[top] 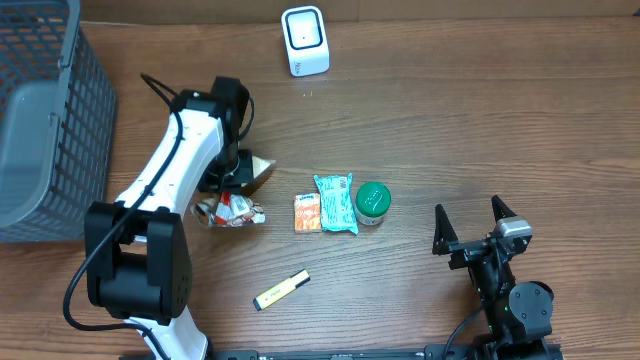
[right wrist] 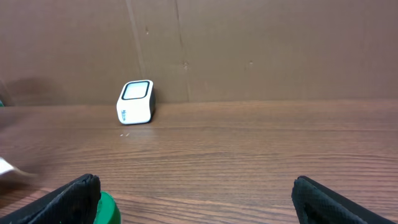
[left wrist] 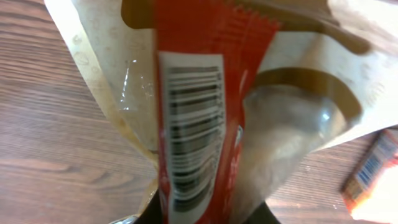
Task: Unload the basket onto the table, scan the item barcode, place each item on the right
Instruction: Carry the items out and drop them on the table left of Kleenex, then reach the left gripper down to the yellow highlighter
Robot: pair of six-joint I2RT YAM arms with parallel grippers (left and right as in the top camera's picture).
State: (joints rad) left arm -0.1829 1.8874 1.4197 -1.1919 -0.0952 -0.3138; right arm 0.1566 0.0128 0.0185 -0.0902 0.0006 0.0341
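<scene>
Grip: left gripper [top: 238, 172] pinches pouch [left wrist: 298, 118]; right gripper [top: 467, 208] spread | Advice: carry toward scanner [top: 304, 40], turn barcode [left wrist: 193, 137] squarely at its window, hold steady

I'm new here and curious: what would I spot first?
The big barcode on the red wrapper, filling the left wrist view, pinched in the left gripper. Then the small white scanner at the table's far edge, and the right gripper wide open near the front right.
</scene>
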